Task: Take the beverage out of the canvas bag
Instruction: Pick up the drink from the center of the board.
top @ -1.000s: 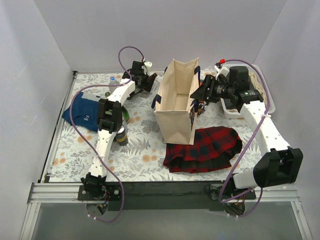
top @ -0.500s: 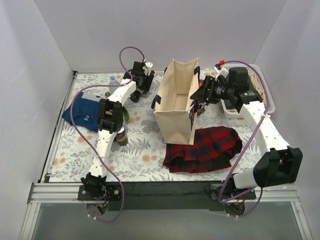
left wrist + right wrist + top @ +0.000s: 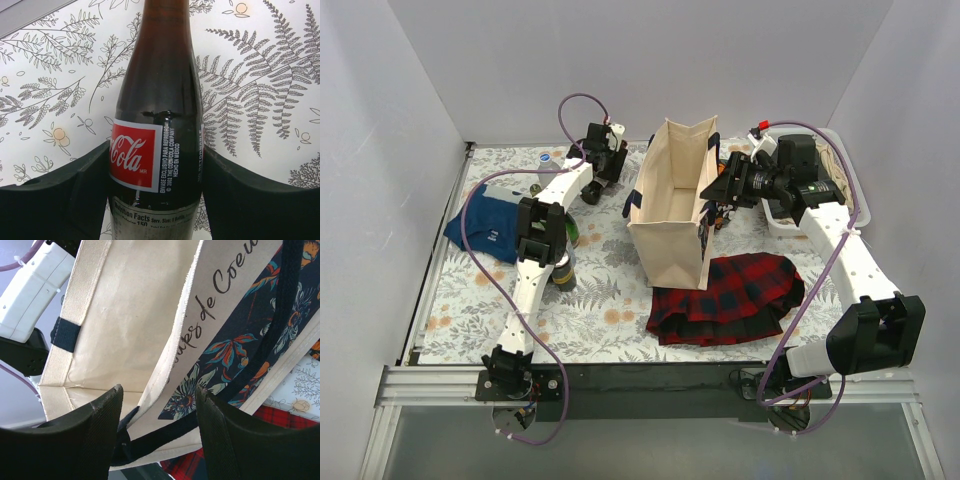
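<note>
Left hand point(image 3: 156, 155) has closed on the cola bottle point(image 3: 160, 90); right hand point(image 3: 159, 392), seemingly spread, straddles canvas bag point(image 3: 125, 315).

The canvas bag point(image 3: 672, 205) is a tall cream tote with navy straps and a floral panel bearing script lettering. It stands upright mid-desk point(image 3: 610, 300) with its mouth open. The cola bottle point(image 3: 157, 125) is dark glass with a red Coca-Cola label. It is outside the bag, gripped at label height between the left jaws.
</note>
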Controlling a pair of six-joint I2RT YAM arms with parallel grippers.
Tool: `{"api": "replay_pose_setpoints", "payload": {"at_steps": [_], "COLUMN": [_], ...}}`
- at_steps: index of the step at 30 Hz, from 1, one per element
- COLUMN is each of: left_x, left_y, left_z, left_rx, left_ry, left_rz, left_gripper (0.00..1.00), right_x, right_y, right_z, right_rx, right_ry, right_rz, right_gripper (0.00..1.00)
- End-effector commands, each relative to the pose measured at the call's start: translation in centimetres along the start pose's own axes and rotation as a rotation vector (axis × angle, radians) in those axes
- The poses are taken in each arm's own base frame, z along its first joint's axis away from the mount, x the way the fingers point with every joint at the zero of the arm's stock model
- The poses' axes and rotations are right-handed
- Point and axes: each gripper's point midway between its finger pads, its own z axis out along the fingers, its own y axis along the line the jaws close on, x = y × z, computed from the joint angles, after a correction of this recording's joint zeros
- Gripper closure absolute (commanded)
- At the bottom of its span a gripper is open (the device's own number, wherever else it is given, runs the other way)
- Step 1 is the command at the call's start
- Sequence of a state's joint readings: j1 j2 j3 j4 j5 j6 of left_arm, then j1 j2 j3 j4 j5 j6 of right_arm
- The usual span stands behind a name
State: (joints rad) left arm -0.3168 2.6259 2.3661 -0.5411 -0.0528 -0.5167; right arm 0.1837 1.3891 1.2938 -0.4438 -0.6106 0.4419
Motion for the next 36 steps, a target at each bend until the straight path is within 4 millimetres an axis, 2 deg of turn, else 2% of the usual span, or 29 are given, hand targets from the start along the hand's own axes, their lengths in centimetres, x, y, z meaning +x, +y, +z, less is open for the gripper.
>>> {"api": "replay_pose_setpoints", "payload": {"at_steps": [1, 2, 3, 5, 6, 14, 19, 23, 28, 32, 36], "left_x": [-6.9, -7.3, -8.6, -8.9, -9.8, -11.5, -11.4, -12.0, -12.0, -11.4, -10.5], "left_y": [0.0, 0.0, 0.0, 0.3, 0.4, 1.0, 1.5, 1.7, 1.5, 0.8, 0.3], "left_z": [-5.0, -5.4, -6.4, -7.0, -7.8, -10.3, -11.2, -13.2, -14.4, -14.8, -15.2], "left_rx": [-0.028, -0.033, -0.039, -0.063, -0.071, -0.112, -0.140, -0.144, -0.136, -0.129, -0.134], "left_ry": [-0.161, -0.172, -0.208, -0.220, -0.245, -0.291, -0.286, -0.304, -0.310, -0.298, -0.280], "left_rz": [-0.023, -0.024, -0.024, -0.032, -0.036, -0.060, -0.065, -0.087, -0.094, -0.090, -0.097], "left_gripper": [1.00, 1.00, 1.00, 1.00, 1.00, 1.00, 1.00, 1.00, 1.00, 1.00, 1.00], "right_x": [-0.6, -0.5, -0.6, -0.5, -0.5, -0.6, -1.2, -2.6, -4.2, -4.7, -4.3], "right_y": [1.2, 1.3, 1.3, 1.3, 1.3, 1.4, 2.5, 4.8, 7.9, 8.5, 8.2], "right_z": [-0.6, -0.5, -0.6, -0.6, -0.6, -0.7, -1.3, -2.5, -3.8, -4.1, -3.9], "right_rx": [-0.038, -0.039, -0.039, -0.037, -0.037, -0.041, -0.072, -0.123, -0.199, -0.206, -0.199], "right_ry": [-0.027, -0.026, -0.028, -0.028, -0.029, -0.030, -0.046, -0.083, -0.111, -0.125, -0.118], "right_rz": [-0.038, -0.038, -0.039, -0.039, -0.040, -0.045, -0.073, -0.129, -0.190, -0.196, -0.186], "right_gripper": [0.35, 0.35, 0.35, 0.35, 0.35, 0.35, 0.35, 0.34, 0.34, 0.34, 0.34]}}
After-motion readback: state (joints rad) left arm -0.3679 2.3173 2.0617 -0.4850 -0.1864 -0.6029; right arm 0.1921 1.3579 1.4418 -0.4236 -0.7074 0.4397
